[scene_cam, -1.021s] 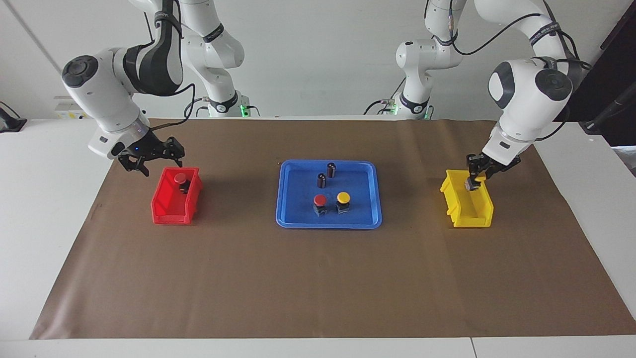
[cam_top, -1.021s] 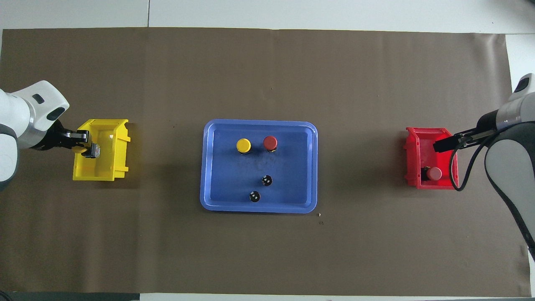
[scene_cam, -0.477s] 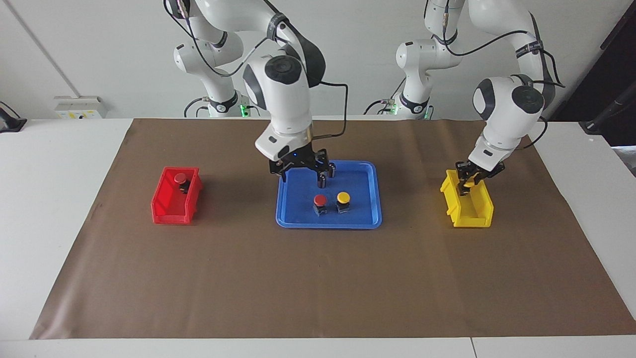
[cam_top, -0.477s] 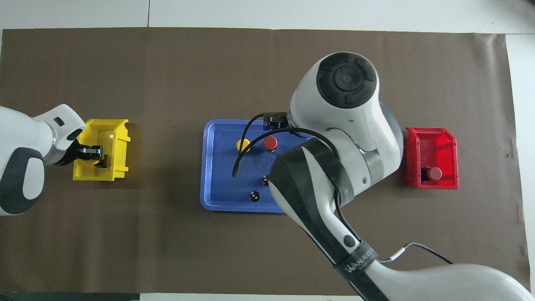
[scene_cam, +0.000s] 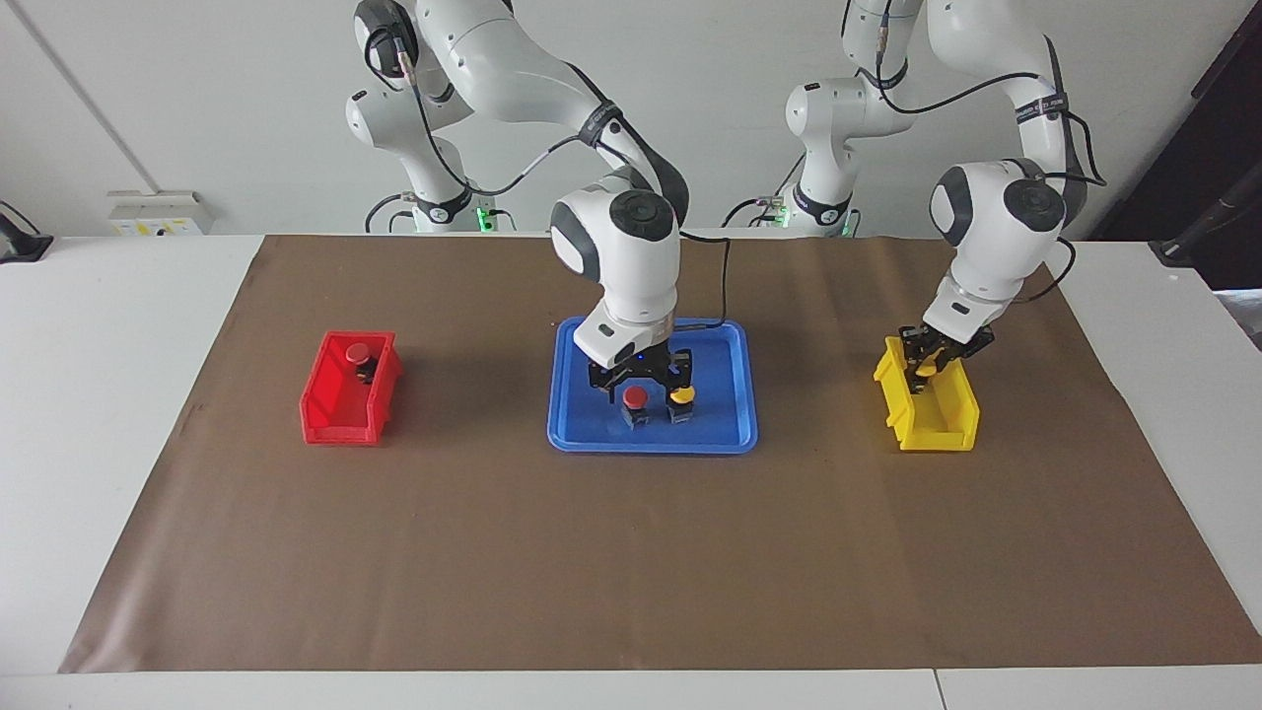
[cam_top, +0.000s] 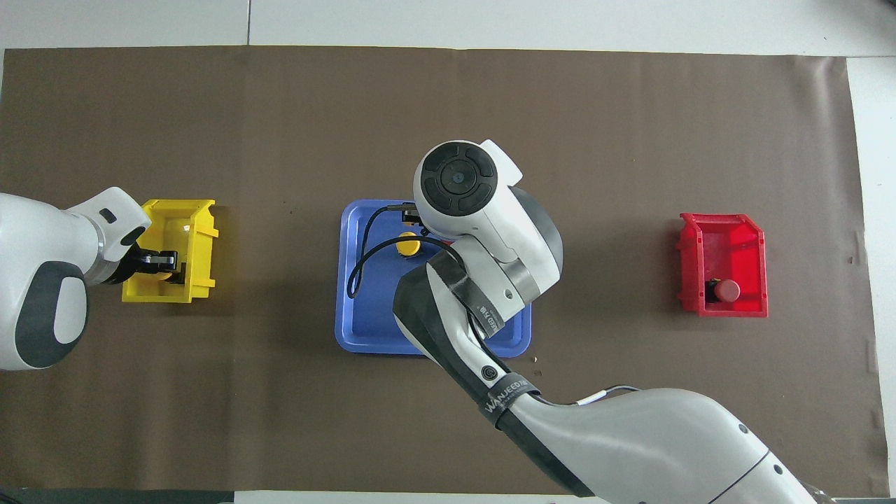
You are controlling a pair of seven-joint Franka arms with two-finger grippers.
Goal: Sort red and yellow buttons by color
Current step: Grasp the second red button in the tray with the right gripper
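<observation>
A red button [scene_cam: 636, 396] and a yellow button [scene_cam: 680, 394] stand side by side in the blue tray [scene_cam: 582, 439]. My right gripper [scene_cam: 639, 385] hangs low over the red one, open, with a finger on either side of the cap. The overhead view shows only the tray's yellow button [cam_top: 408, 246]; the right arm hides the red one. A second red button [scene_cam: 357, 353] lies in the red bin [scene_cam: 340, 414]. My left gripper [scene_cam: 927, 363] is down inside the yellow bin [scene_cam: 937, 429], shut on a yellow button [scene_cam: 926, 374].
A brown mat [scene_cam: 631, 562] covers the table. The red bin [cam_top: 689, 266] stands toward the right arm's end, the yellow bin [cam_top: 199, 238] toward the left arm's end, and the blue tray [cam_top: 346, 280] between them. The right arm's forearm spans the tray.
The right arm swung from the red bin to the tray and came down over the red button. The left gripper sank deeper into the yellow bin with its yellow button.
</observation>
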